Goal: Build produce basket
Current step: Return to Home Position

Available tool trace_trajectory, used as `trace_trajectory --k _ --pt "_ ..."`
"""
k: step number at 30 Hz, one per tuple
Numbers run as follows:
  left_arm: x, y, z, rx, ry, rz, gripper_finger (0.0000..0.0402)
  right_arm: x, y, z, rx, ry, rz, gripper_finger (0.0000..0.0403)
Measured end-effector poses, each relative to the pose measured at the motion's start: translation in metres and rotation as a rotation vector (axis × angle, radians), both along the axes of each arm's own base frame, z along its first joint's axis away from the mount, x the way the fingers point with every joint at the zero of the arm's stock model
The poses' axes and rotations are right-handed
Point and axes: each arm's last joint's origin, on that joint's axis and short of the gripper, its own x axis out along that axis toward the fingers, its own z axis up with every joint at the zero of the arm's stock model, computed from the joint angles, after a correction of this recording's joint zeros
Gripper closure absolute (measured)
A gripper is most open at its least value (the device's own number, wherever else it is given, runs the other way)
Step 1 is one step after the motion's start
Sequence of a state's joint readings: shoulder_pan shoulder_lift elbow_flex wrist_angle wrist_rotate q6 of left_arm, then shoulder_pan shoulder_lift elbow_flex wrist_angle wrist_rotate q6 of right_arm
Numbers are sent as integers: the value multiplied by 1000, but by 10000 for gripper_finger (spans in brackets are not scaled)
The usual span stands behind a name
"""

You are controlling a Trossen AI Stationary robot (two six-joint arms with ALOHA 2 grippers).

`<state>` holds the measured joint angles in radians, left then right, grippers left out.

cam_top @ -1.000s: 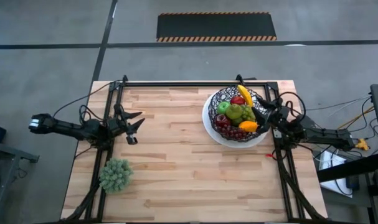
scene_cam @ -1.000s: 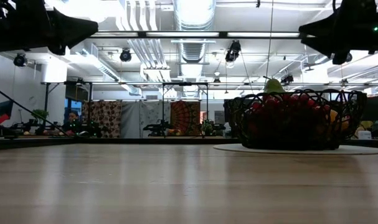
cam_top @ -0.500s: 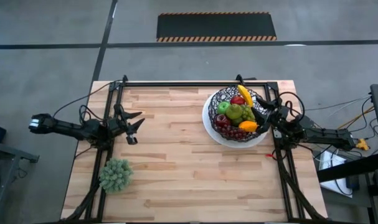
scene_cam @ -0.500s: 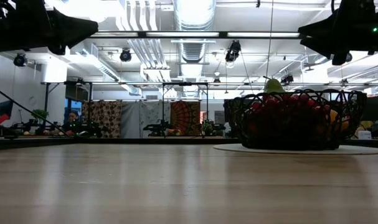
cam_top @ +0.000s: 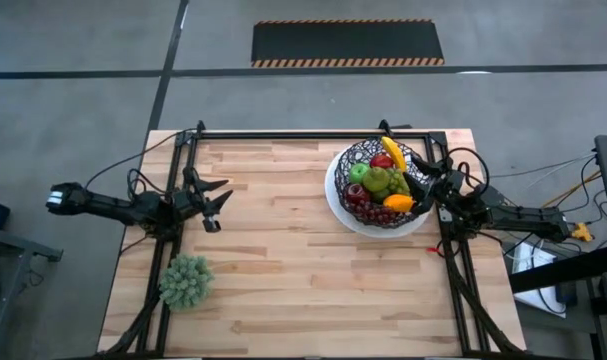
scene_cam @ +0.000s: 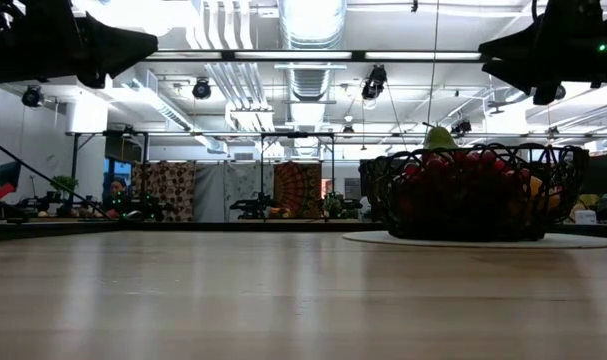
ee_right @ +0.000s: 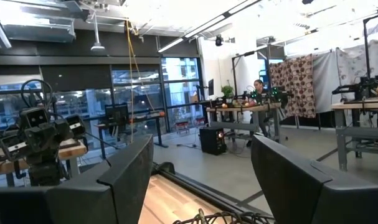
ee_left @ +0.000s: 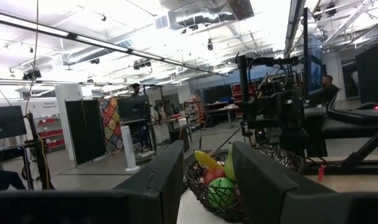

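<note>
- Black wire mesh: the basket (cam_top: 351, 156), on its white round base, stands at 2 o'clock on the table (cam_top: 293, 270) as seen from above.
- Its produce (cam_top: 378, 182), heaped above the rim:
  - The yellow banana (cam_top: 392, 151) is at 12 o'clock of the heap, with the red apple (cam_top: 382, 162) just under it.
  - The green apple (cam_top: 358, 173) is at 9 o'clock and the pear (cam_top: 377, 180) in the middle.
  - The purple grapes (cam_top: 371, 208) are at 6 o'clock.
  - An orange piece (cam_top: 399, 202) at 4 o'clock I cannot name for sure.
- My right gripper (cam_top: 419, 178) is at 3 o'clock of the basket, above its rim, with its fingers (ee_right: 129, 177) spread and nothing between them.
- My left gripper (cam_top: 221, 192) is at the table's 9 o'clock edge, well apart from the basket, with its fingers (ee_left: 157, 180) parted and empty.
- The leafy bunch (cam_top: 186, 281) lies alone at 8 o'clock on the boards and is no part of the load.
- Status: no loose fruit shows on the table, so I judge the filling done. Nothing is left to do; both arms are already back at rest.
</note>
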<state>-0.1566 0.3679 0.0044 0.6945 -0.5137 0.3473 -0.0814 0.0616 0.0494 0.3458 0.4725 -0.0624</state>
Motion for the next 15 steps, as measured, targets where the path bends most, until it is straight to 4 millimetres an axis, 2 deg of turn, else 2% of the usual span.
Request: trace_trajectory --k 15 --pt "0 0 0 1 4 0 281 0 0 0 0 0 0 143"
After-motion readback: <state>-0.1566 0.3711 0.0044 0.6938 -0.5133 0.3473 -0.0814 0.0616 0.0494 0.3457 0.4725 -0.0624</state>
